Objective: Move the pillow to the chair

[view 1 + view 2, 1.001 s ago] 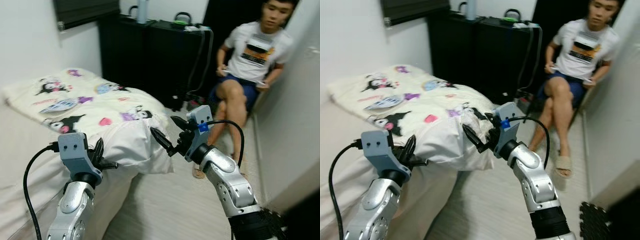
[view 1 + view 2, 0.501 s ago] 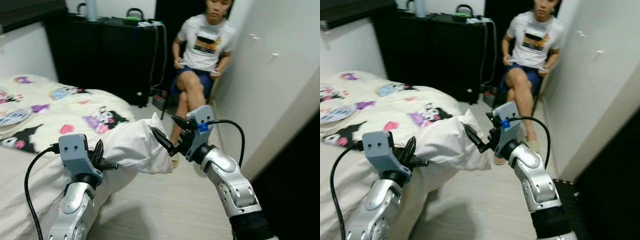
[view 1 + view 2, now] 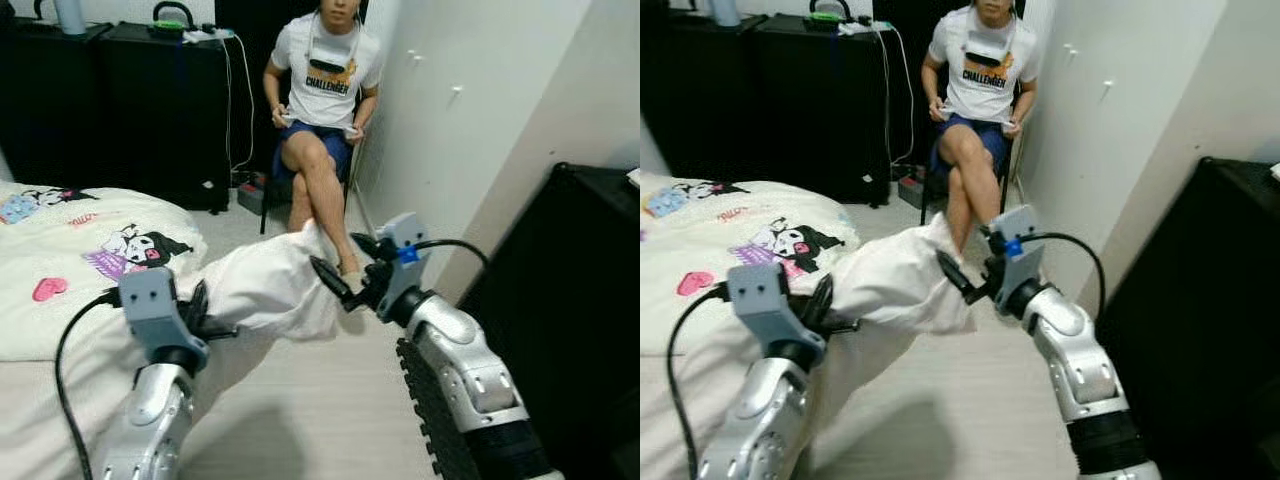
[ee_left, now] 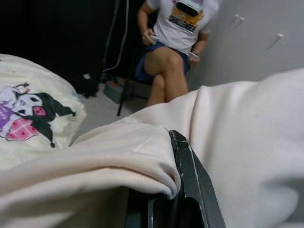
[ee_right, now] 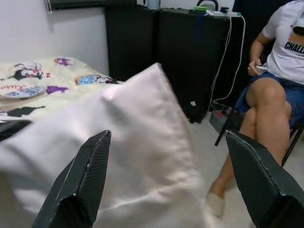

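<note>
Pillow (image 3: 265, 290) hangs between my two arms, off the bed (image 3: 60, 300) edge and above the floor (image 3: 320, 400), its near end hidden behind my left claw (image 3: 205, 318) and its underside out of sight. Chair (image 3: 352, 170) is mostly covered by the person (image 3: 320, 110) sitting on it, just thin dark legs visible; their head is cut off at the frame top. My left claw pinches a fold of pillow fabric, one black finger (image 4: 190, 183) on top of the cloth, the other buried, so shut on it. My right claw (image 3: 345, 268) is spread wide with the pillow's far corner (image 5: 156, 76) between the fingers (image 5: 88, 175); can't tell if either finger actually touches the fabric. Black cabinet (image 3: 110, 100) stands behind the bed, and a dark unit (image 3: 580, 300) at right is cut off.
</note>
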